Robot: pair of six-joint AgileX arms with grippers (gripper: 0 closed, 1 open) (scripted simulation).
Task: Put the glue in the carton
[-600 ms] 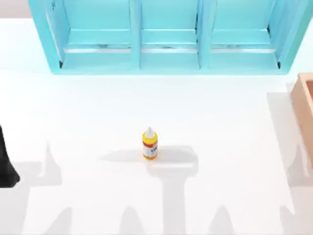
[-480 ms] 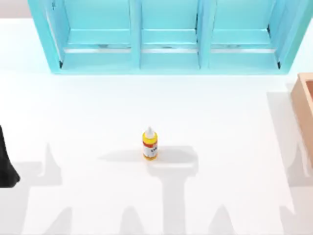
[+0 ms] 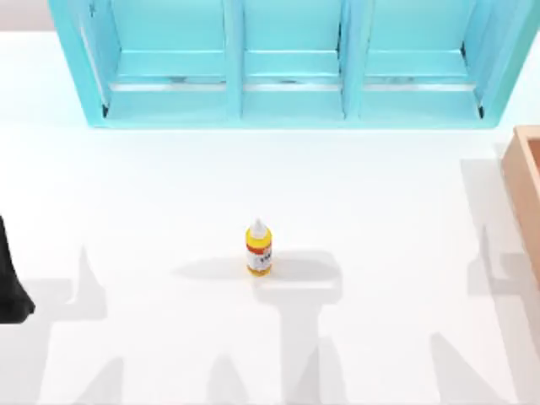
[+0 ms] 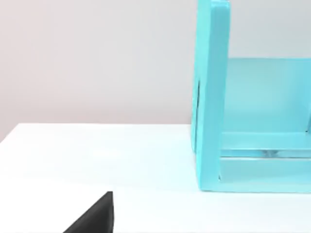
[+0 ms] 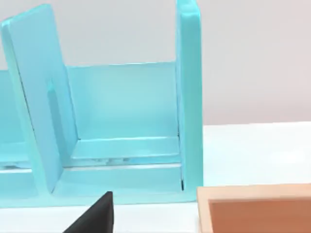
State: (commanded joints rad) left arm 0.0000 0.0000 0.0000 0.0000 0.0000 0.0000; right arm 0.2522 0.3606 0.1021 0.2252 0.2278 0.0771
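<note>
Turquoise cabinet (image 4: 211, 97) on white table (image 4: 97, 155)

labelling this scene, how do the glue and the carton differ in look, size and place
The glue is a small yellow bottle with a white nozzle and a red-and-white band; the carton is a plain tan box, far larger. The glue stands upright mid-table, fully in view; the carton sits at the table's right side, cut off by the top view's edge. Both rest on the white table, untouched.

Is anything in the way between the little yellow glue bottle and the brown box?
No, nothing visible. The glue stands upright mid-table, and only bare white table lies between it and the carton at the right edge. The turquoise cabinet sits farther back.
</note>
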